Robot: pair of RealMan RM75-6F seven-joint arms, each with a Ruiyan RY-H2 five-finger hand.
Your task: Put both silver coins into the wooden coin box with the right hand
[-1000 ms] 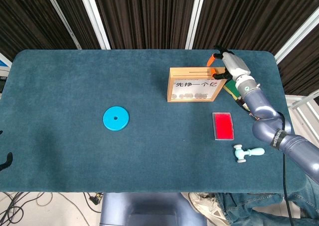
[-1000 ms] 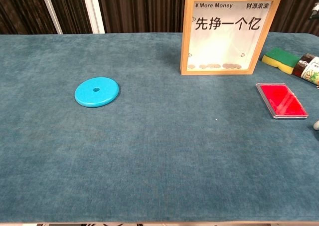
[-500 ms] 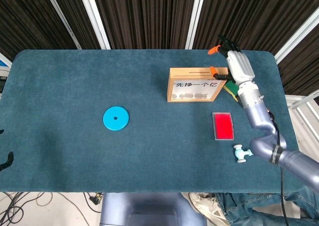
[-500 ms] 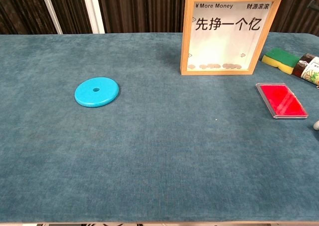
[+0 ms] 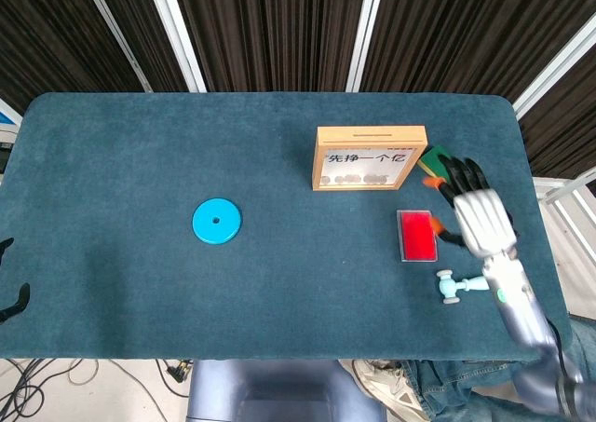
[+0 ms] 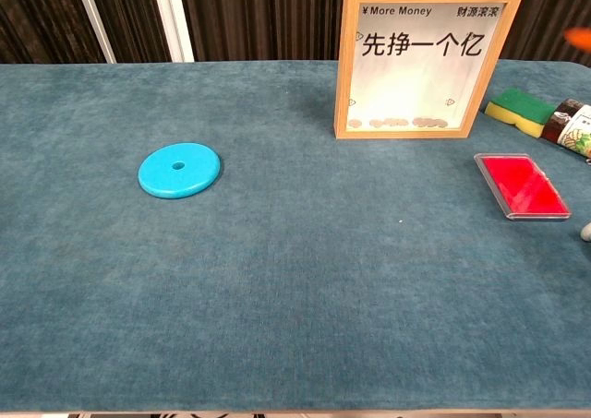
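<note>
- Right hand (image 5: 480,219) is raised above the right side of the teal felt tabletop (image 5: 140,161), back of the hand toward the head camera, fingers spread wide, nothing in it that I can see.
- It sits over the gap between the red rectangular tray with a clear rim (image 5: 417,234) and the tabletop's right edge. Some blur on it.
- Wooden coin box with a glass front and Chinese lettering (image 5: 369,158) stands upright near the far edge, right of centre. A row of coins (image 6: 406,122) lies along its inside bottom.
- No loose silver coins visible on the felt; can't tell which coins in the box are the task's.
- Green-and-yellow sponge (image 6: 520,106) lies just right of the box, partly behind the hand in the head view.
- Light blue toy hammer (image 5: 461,286) lies near the front right corner, below the tray.
- Blue flat disc with a centre hole (image 5: 216,222) lies left of centre, well apart from everything else.
- Left hand: only dark fingertips (image 5: 11,301) at the left frame edge; can't tell its state.
</note>
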